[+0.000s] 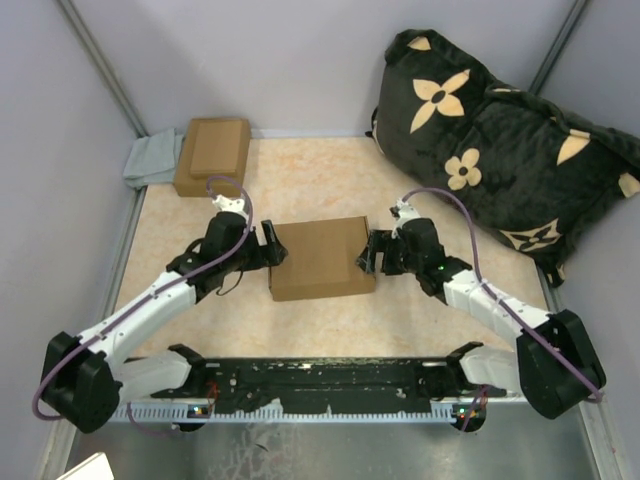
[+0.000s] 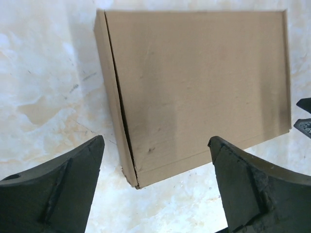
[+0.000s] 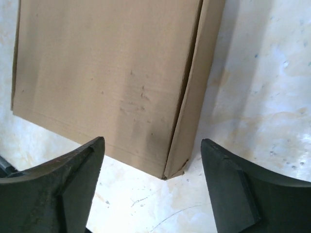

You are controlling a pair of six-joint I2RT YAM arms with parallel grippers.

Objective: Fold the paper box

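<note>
Paper box (image 1: pixel 320 258), apparently closed, contents hidden

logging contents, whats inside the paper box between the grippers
Cannot be seen: the paper box is folded shut, lid flat. Only its plain top and side walls show; the seam reveals nothing.

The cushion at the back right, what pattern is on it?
The cushion is black with tan flower and diamond shapes. It shows best in the top external view.

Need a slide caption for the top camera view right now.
Folded paper box lies between the open left tool and open right tool, neither gripping it.
</note>
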